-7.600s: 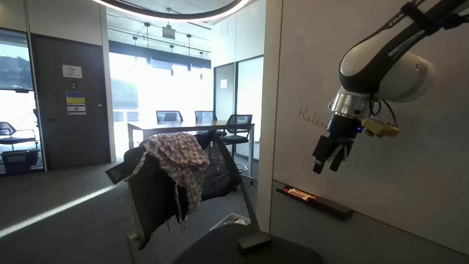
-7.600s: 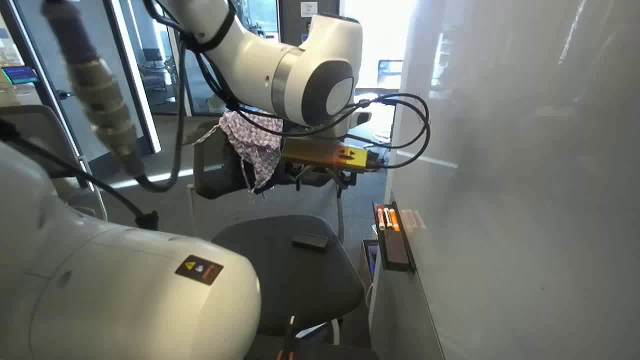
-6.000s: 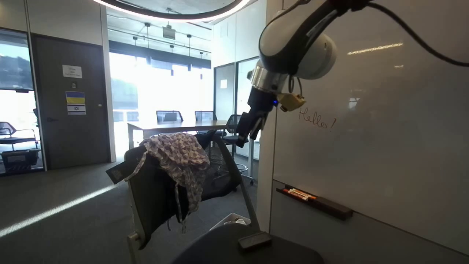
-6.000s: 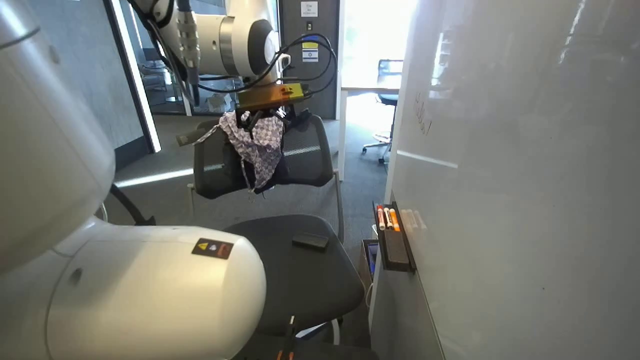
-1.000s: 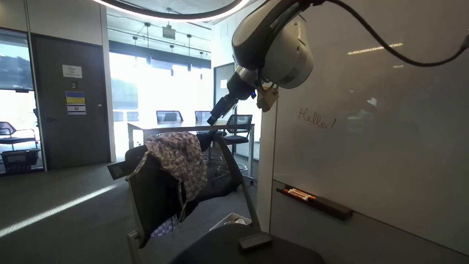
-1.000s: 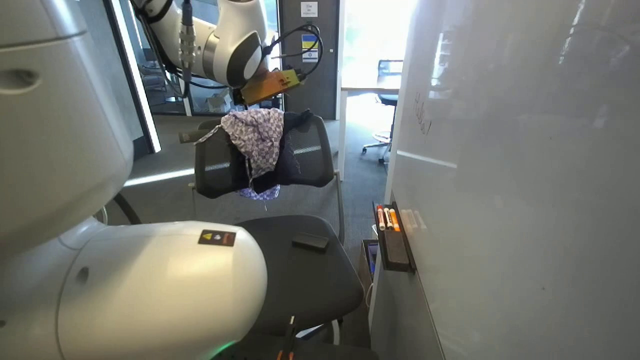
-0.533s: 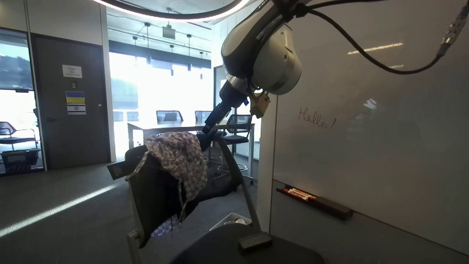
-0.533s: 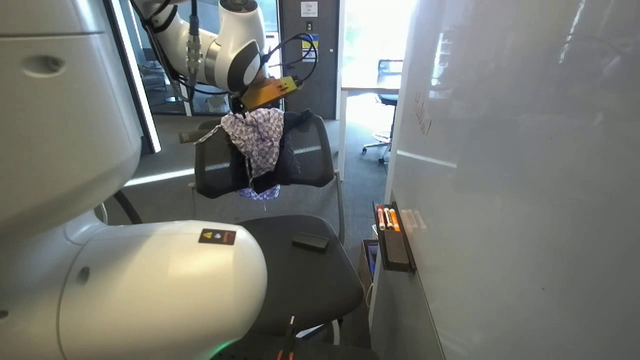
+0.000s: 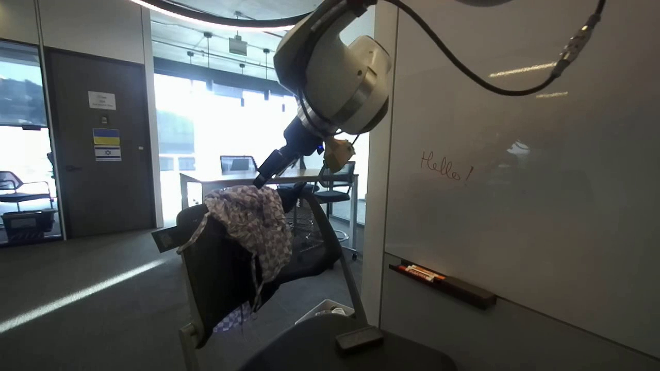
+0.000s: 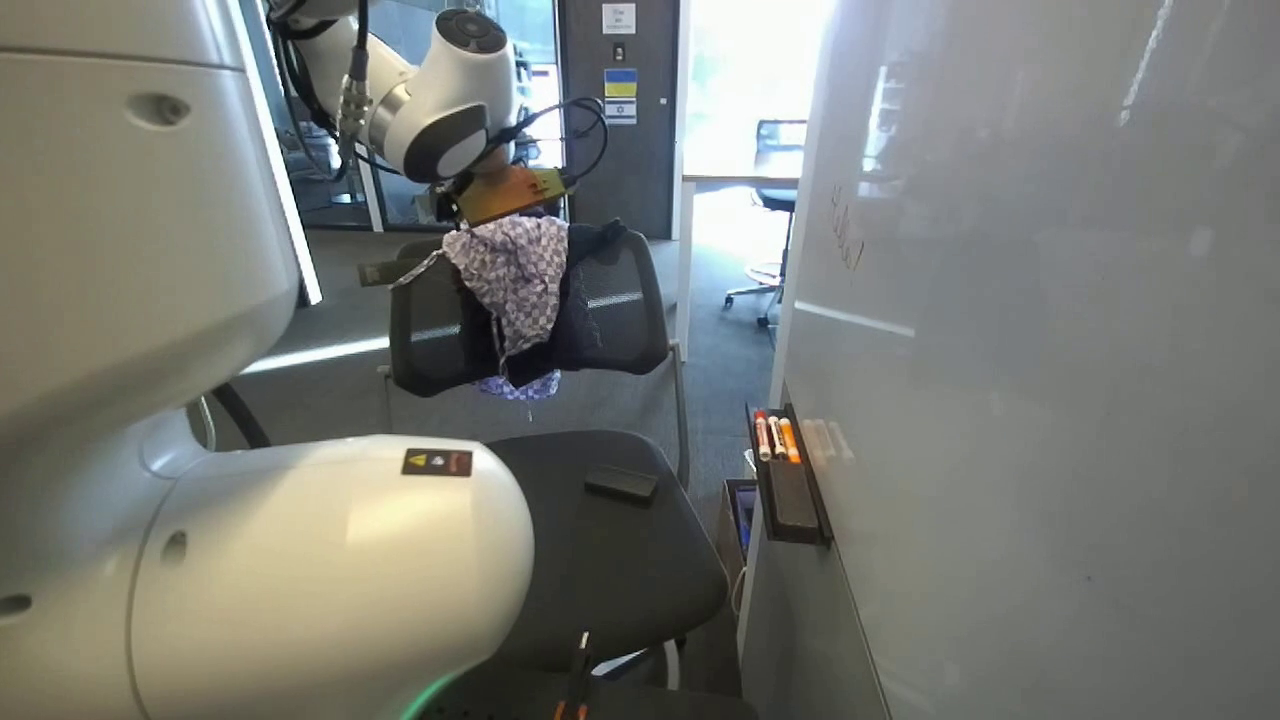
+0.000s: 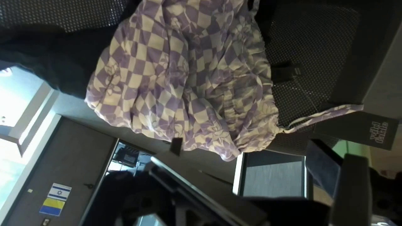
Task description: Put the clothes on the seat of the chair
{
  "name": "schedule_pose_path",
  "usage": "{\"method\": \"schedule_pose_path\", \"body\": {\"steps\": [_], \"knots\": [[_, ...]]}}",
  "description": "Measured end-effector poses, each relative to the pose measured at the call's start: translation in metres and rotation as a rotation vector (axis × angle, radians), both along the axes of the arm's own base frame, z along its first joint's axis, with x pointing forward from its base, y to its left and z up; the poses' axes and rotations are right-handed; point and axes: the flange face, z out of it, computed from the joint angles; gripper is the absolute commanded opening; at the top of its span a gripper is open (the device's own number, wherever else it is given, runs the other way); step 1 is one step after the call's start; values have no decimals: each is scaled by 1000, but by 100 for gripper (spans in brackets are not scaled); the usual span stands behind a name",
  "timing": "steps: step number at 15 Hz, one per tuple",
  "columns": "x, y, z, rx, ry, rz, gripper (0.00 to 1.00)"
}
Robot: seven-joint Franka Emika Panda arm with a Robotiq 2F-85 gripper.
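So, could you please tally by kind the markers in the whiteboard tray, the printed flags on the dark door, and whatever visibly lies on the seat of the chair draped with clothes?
Markers: 3
Printed flags: 2
Dark block on the seat: 1
Total: 6

In an exterior view: chair [image 9: 214, 291] before near edge of desk [image 9: 216, 178], clothes [image 9: 255, 221] over backrest [image 9: 206, 268], block [image 9: 359, 339] on seat [image 9: 309, 345]; another chair [image 9: 238, 164] behind far edge.

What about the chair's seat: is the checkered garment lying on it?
No, in an exterior view the checkered garment hangs over the backrest, while a dark block lies on the seat.
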Motion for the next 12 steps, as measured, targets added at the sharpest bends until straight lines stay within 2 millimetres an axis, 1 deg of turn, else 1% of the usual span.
{"method": "schedule_pose_path", "body": {"steps": [2,3,5,7,9,11,12], "knots": [[22,6,-10,-21,-18,30,100],[33,6,-18,-38,-23,42,100],[58,1,-38,-85,-29,62,100],[81,-8,-56,-120,-32,66,100],[102,-16,-69,-145,-43,72,100],[117,-16,-80,-168,-57,92,100],[123,-13,-84,-178,-64,106,75]]}}
